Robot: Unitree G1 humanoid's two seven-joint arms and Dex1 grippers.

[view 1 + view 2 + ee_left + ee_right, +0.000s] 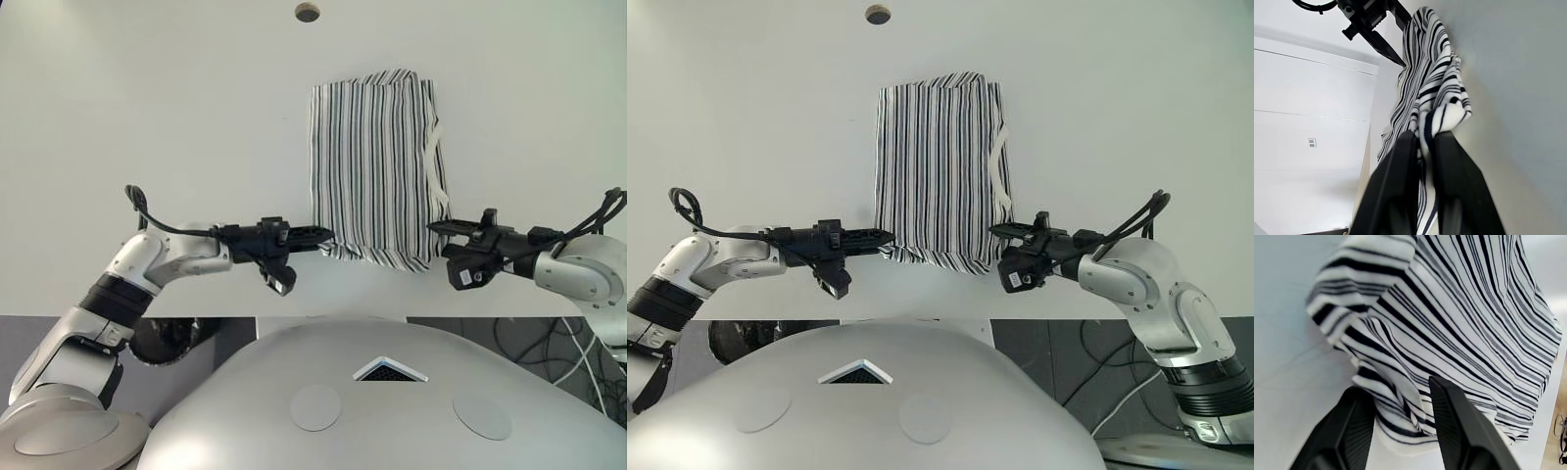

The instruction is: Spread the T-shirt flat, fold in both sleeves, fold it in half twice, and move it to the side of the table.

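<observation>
A black-and-white striped T-shirt (375,162) lies folded into a tall rectangle on the white table (147,127), its near edge lifted a little. My left gripper (325,235) pinches the near left corner; in the left wrist view the fingers (1400,181) are shut on bunched striped cloth (1437,98). My right gripper (441,228) is closing on the near right corner. In the right wrist view its fingers (1449,416) straddle a fold of the T-shirt (1449,323).
A small round brown hole (308,12) sits in the table beyond the shirt. The table's front edge (196,315) runs just below both arms. Bare tabletop lies to the left and right of the shirt. Cables (549,352) hang below the right side.
</observation>
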